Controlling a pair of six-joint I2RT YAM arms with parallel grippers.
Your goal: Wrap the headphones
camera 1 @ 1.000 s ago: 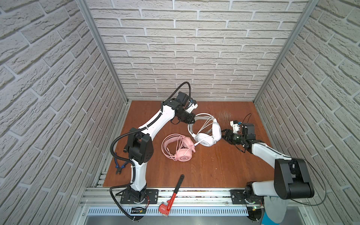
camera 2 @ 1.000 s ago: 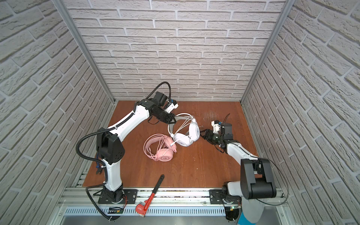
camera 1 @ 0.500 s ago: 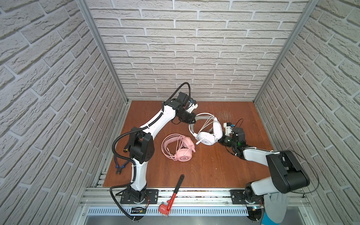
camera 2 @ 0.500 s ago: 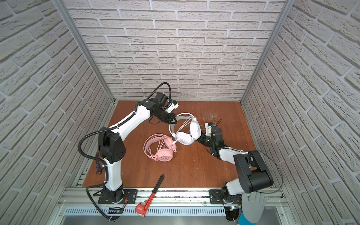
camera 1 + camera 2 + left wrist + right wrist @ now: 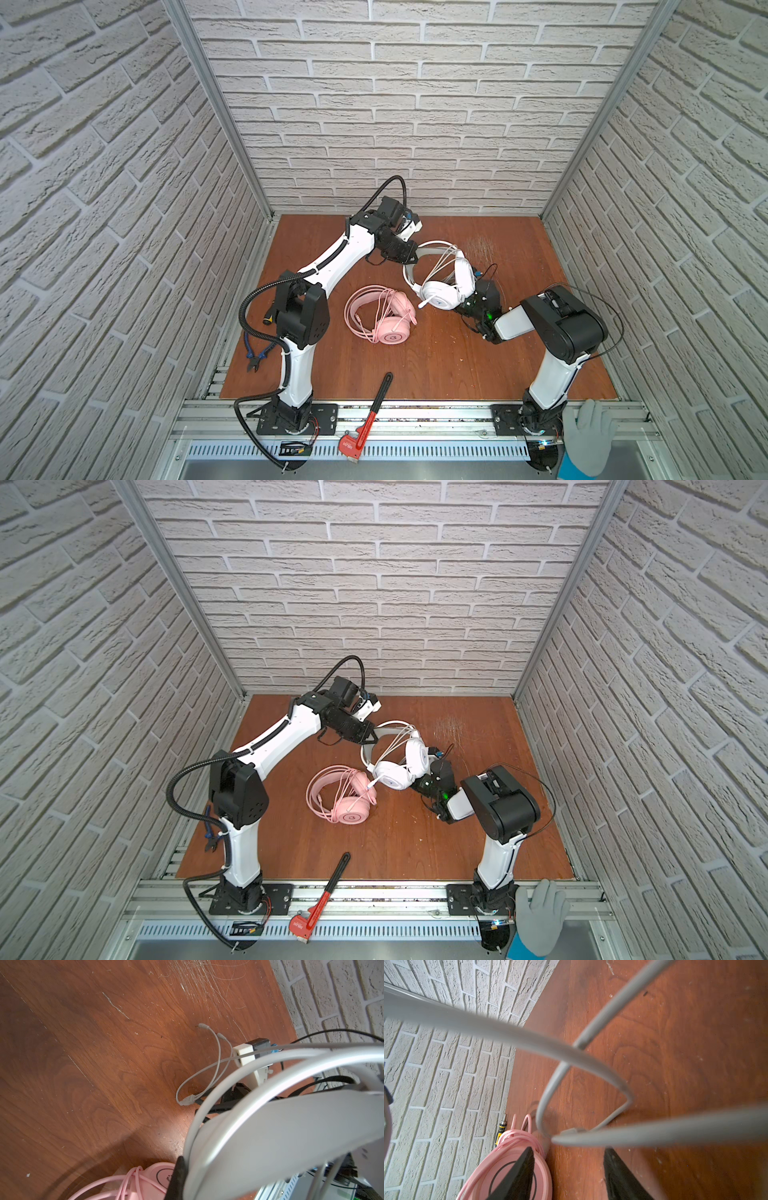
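Our right hand [image 5: 569,1152], parted and holding nothing, faces the loose cable [image 5: 675,1129] of the white headphones [image 5: 441,293], which runs crosswise just beyond its tips, while our left hand [image 5: 411,255] clamps their headband [image 5: 434,244] mid-frame in both top views.

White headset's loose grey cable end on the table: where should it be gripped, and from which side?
Probably at the small Y-splitter, from straight above with jaws astride it: it is the thickest part of the thin grey cable, lies flat on bare wooden table, and the open right hand is near it.
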